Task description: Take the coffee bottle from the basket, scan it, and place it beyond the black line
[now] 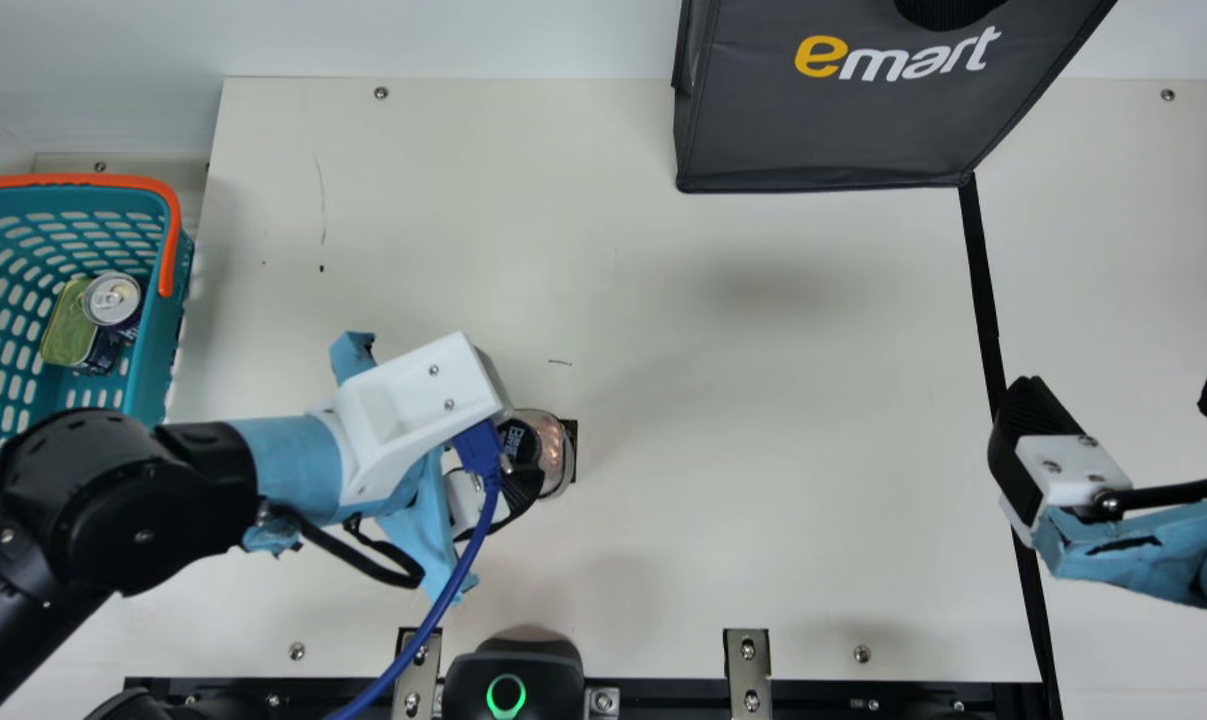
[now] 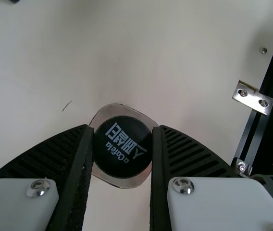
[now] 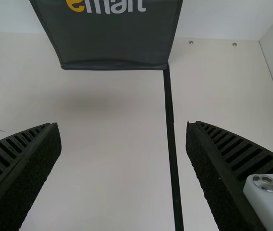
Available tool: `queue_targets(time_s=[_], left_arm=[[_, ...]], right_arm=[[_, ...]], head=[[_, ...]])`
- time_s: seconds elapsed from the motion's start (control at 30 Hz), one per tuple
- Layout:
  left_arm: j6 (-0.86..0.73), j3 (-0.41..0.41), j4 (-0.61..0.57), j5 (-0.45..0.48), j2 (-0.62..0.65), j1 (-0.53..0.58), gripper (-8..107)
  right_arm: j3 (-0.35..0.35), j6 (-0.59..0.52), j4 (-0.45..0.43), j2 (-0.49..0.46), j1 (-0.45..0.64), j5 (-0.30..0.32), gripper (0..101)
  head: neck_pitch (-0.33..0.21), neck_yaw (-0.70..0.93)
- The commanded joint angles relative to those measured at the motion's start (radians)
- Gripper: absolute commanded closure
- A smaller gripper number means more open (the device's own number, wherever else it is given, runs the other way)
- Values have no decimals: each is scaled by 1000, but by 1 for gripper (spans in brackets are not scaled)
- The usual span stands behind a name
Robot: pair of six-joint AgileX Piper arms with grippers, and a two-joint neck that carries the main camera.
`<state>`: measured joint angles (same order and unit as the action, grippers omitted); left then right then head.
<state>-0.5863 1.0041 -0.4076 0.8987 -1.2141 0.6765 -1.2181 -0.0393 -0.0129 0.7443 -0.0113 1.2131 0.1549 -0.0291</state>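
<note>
The coffee bottle (image 1: 555, 455), clear with a black cap, is at the centre-left of the table in the main view, partly hidden by my left gripper (image 1: 523, 470). In the left wrist view the bottle's black cap (image 2: 122, 147) lies between the ribbed fingers of my left gripper (image 2: 122, 149), which is shut on the bottle. My right gripper (image 1: 1123, 400) stands open by the black line (image 1: 985, 300), away from the bottle. The right wrist view has the right gripper (image 3: 123, 144) with widely parted fingers and the black line (image 3: 171, 125) between them.
A teal basket (image 1: 153, 370) with cans inside stands at the far left. The scanner (image 1: 508, 670) with a green ring light sits at the near edge, beside metal brackets (image 1: 748, 665). A dark grey bag (image 1: 823, 130) stands at the back, its corner by the black line.
</note>
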Motion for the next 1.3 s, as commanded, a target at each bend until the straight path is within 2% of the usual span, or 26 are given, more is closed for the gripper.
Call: queue_targets(time_s=[0.0,0.57,0.87,1.27], left_arm=[[3,-4,-10,-1,-2,0,89],[-98,6,-100,53,-45,-81,89],[-150,55,-126,87,-79,-121,89],[-201,164,-149,153,-124,-172,89]], right_arm=[[0,0,0,0,0,0,11],[0,0,0,0,0,0,11],[0,0,0,0,0,0,11],[0,0,0,0,0,-1,11]], head=[[-17,2],[-17,2],[-17,2],[-17,2]])
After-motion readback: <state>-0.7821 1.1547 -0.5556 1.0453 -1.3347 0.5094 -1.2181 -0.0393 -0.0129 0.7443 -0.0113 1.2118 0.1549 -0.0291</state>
